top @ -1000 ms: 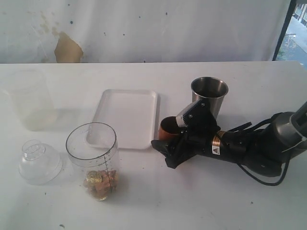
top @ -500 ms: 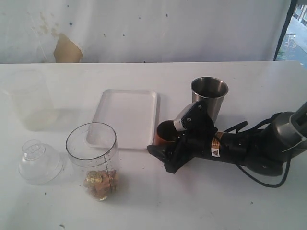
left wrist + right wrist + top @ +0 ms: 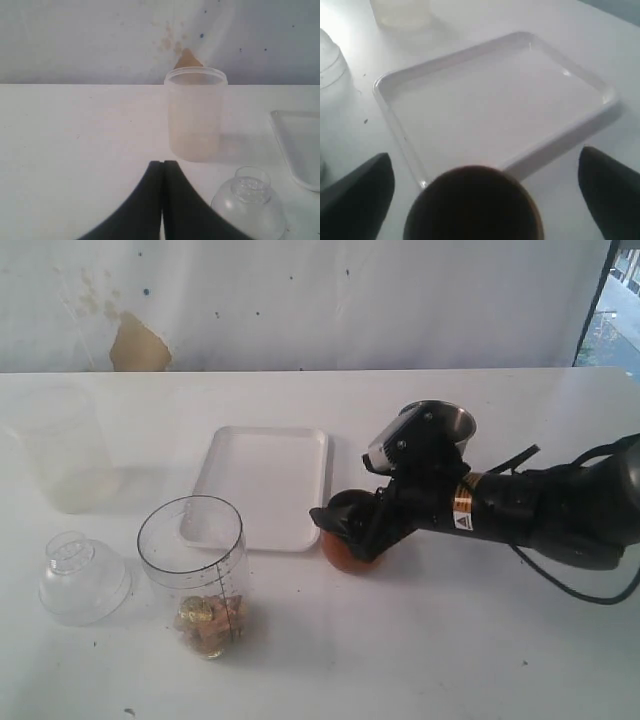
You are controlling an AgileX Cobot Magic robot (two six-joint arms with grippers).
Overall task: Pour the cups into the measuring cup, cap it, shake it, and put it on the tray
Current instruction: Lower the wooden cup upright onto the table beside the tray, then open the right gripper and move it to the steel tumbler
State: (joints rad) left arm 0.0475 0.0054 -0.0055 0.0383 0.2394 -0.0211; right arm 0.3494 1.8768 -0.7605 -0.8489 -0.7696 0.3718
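Exterior view, lower left: the measuring cup (image 3: 192, 560) stands upright and uncapped on the desk (image 3: 420, 660). Its mouth is open to receive a pour, and gold-brown pieces (image 3: 208, 620) lie in its base. These suggest that part of the pouring is done, though which cup supplied them cannot be told. Just to its left rests the clear domed lid (image 3: 83, 578), kept close, presumably for the capping step.

Centre of the frame: the wooden cup (image 3: 348, 552) stands upright on the desk, just off the lower right corner of the tray (image 3: 262, 480). The right fingers (image 3: 357, 197) are spread wide and straddle this cup, one on each side. In the right wrist view a clear gap shows between each finger and the cup wall, so the cup sits between them but is not gripped. Whether anything remains inside its dark hollow cannot be told. The arm reaches in from the right, with the fingers up near the cup's rim. The tray is bare, probably reserved for the final placement.

Upper half of the frame: the steel tumbler (image 3: 452, 420) stands upright behind the right arm, only its rim showing. The frosted cup (image 3: 62, 450) stands at far left, well apart from the work.

Left wrist view: the left fingers (image 3: 145, 210) are pressed together on nothing, pointing toward the frosted cup and the lid, and appear idle.
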